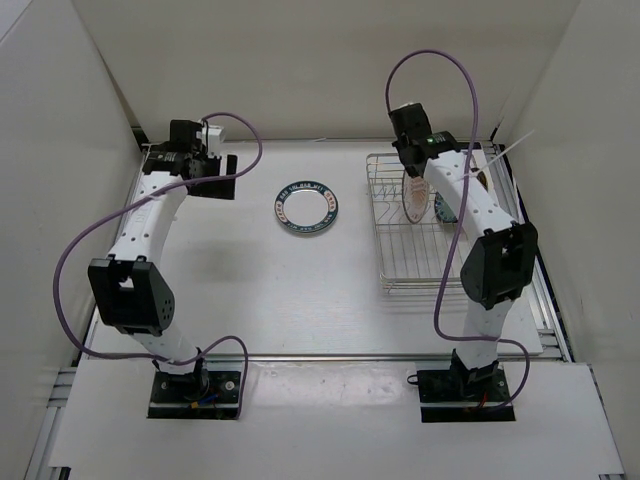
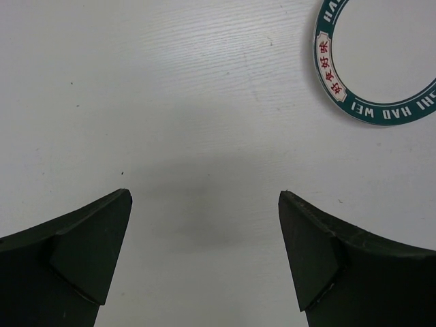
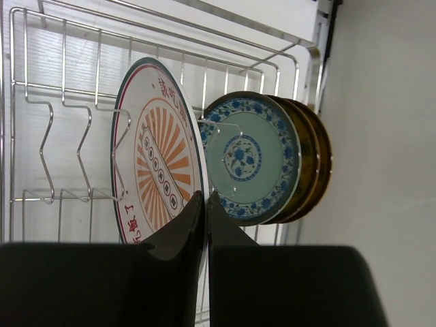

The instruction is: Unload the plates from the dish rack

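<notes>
The chrome dish rack stands at the right; it also shows in the right wrist view. An orange-centred white plate stands on edge in it, and my right gripper is shut on its rim. In the top view the right gripper sits over that plate. To its right stand a teal plate and golden-yellow and brown plates. A white plate with a dark rim lies flat on the table, and its edge shows in the left wrist view. My left gripper is open and empty above bare table, left of that plate.
White walls enclose the table on the left, back and right. The rack sits close to the right wall. The front slots of the rack hold nothing.
</notes>
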